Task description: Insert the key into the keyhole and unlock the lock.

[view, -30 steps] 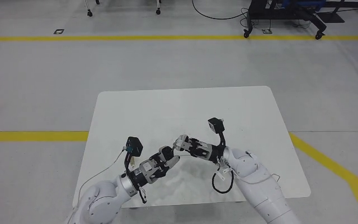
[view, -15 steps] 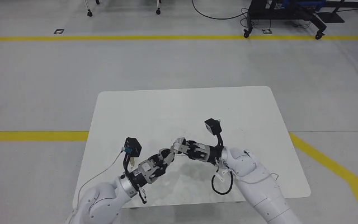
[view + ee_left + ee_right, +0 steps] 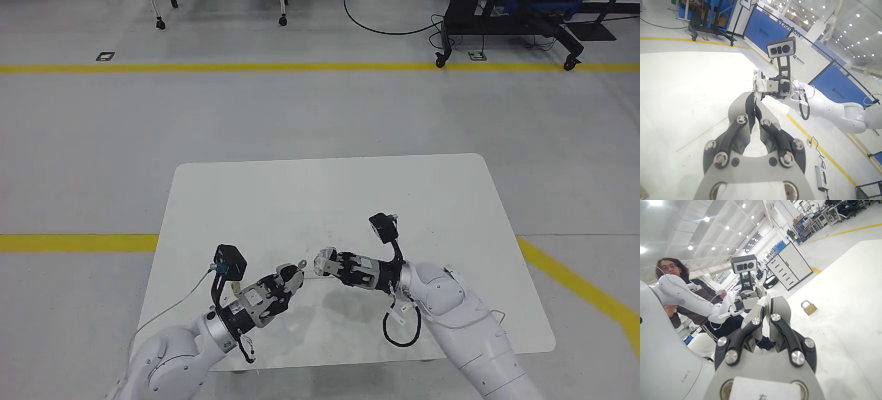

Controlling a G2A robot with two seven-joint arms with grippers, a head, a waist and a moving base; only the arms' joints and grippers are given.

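My worry is that the left gripper [image 3: 754,98] and the right gripper [image 3: 766,303], both with fingers pressed closed and their tips very close together above the near middle of the white table [image 3: 420,200], could drop a thin key if one lets go before the other holds it firmly. I cannot tell if a key is between either pair. The small brass padlock with a steel shackle [image 3: 808,307] lies free on the table, apart from both grippers, so I judge it may slide when a key pushes at it.

White logo lettering stands on the blue partition panels [image 3: 829,83], repeated along them.
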